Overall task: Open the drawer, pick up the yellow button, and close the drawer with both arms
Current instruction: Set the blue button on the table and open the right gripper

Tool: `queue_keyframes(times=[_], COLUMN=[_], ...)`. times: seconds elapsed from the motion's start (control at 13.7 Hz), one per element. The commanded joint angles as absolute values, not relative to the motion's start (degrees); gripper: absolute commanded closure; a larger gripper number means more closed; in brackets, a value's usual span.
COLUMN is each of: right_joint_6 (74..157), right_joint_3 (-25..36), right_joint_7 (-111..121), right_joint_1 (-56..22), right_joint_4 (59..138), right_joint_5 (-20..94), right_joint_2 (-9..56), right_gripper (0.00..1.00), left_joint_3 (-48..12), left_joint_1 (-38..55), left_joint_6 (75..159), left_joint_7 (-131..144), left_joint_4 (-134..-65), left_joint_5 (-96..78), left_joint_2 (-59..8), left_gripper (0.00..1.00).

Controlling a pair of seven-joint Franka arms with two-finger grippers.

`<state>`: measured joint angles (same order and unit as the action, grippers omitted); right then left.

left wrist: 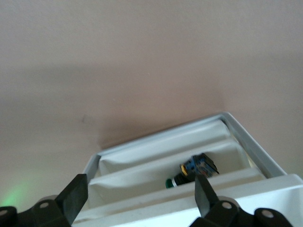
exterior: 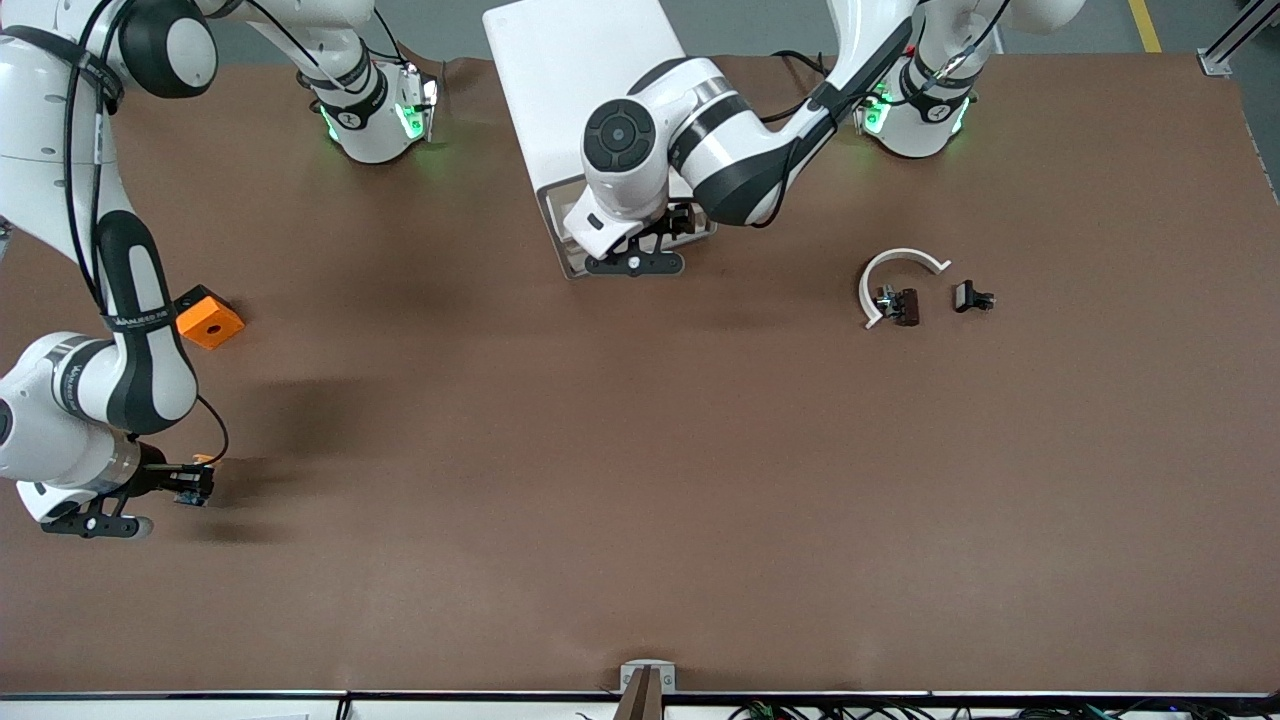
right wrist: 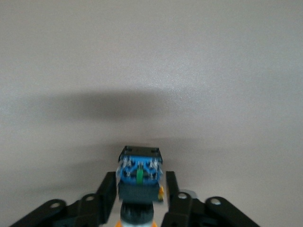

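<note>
The right gripper (exterior: 190,487) holds the button (right wrist: 139,177) between its fingers, over the table (exterior: 640,500) near the right arm's edge. An orange block (exterior: 209,318) sits close by. The left gripper (left wrist: 142,198), fingers wide apart, hangs over the open drawer (left wrist: 161,161). Only the left wrist view shows another button (left wrist: 194,169) lying in it. A white arc (exterior: 895,275) and black clips (exterior: 973,297) lie toward the left arm's end.

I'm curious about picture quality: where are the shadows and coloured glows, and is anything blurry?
Front view: soft dark shadows on the table beside the right gripper, and green lights glow at both arm bases. Left wrist view: a faint green glow in one corner, slightly soft drawer. Right wrist view: a broad shadow band above the button, with blurred nearby fingers.
</note>
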<state>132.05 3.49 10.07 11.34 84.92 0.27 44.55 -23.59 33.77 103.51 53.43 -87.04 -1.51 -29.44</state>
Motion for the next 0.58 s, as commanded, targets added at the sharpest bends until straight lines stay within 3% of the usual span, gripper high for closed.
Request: queue_keyframes(times=[0.0, 0.29, 0.51], right_joint_6=[131.7, 130.5, 123.8], right_joint_3=[2.4, 2.3, 2.3], right_joint_7=[11.2, 11.3, 11.5], right_joint_1=[12.0, 11.8, 11.6], right_joint_4=[83.4, 82.2, 82.1], right_joint_5=[1.1, 0.9, 0.7], right_joint_2=[45.1, 44.4, 41.2], right_gripper=[0.0, 0.0, 0.0], left_joint_3=[-23.6, -23.6, -23.6], left_joint_1=[34.6, 35.2, 35.2], left_joint_6=[103.4, 103.4, 103.0], left_joint_7=[53.4, 53.4, 53.6], left_joint_4=[-87.8, -87.8, -87.8], left_joint_5=[-6.4, -9.4, -14.5], left_joint_2=[-28.5, -28.5, -28.5], left_gripper=[0.0, 0.0, 0.0])
